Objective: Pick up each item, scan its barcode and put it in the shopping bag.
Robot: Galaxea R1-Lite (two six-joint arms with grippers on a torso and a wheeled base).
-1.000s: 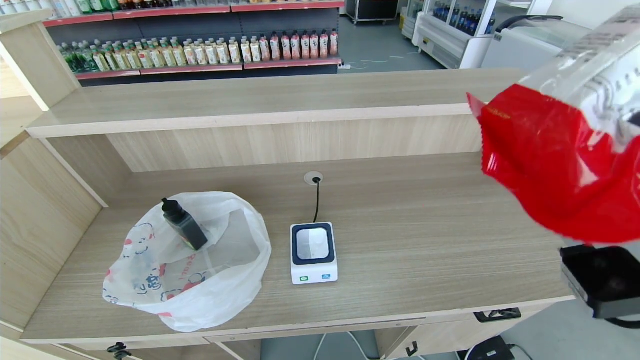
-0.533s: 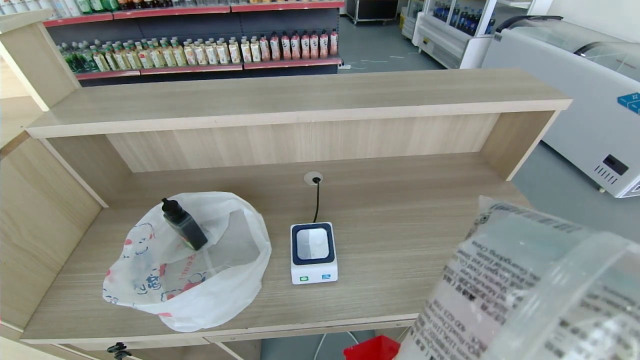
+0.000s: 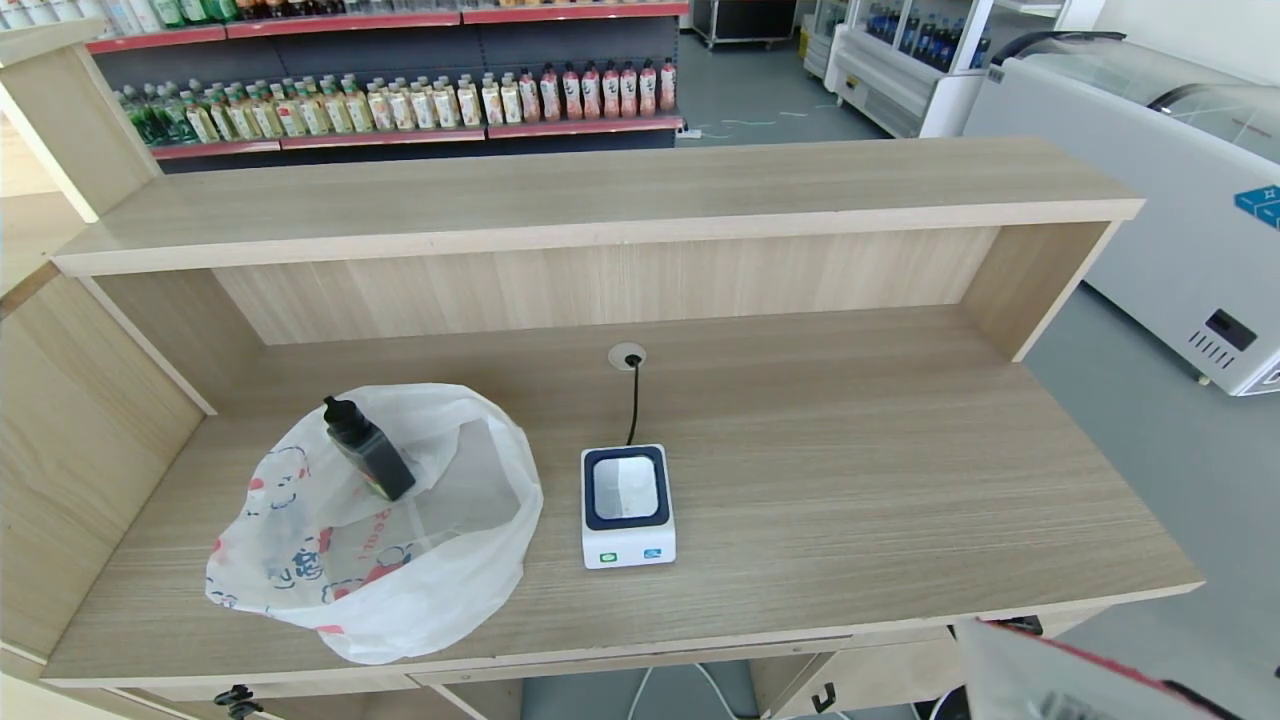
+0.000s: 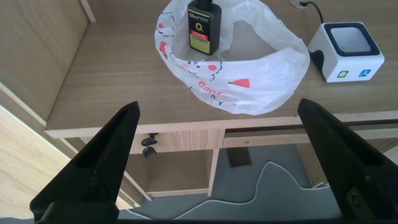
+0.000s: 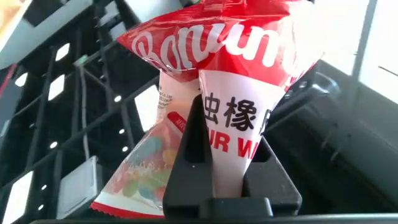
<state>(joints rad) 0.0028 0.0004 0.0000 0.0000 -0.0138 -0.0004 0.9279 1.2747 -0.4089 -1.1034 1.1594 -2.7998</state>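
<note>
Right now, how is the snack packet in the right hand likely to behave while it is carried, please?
The snack packet looks like thin glossy film, so it is probably light and floppy. The right hand pinches it at a crumpled fold, so the loose ends may sag or swing. The shiny film could also slip in the grip.

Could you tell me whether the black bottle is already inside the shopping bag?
Inside: the black bottle lies within the open mouth of the white shopping bag, its rim surrounding it.
</note>
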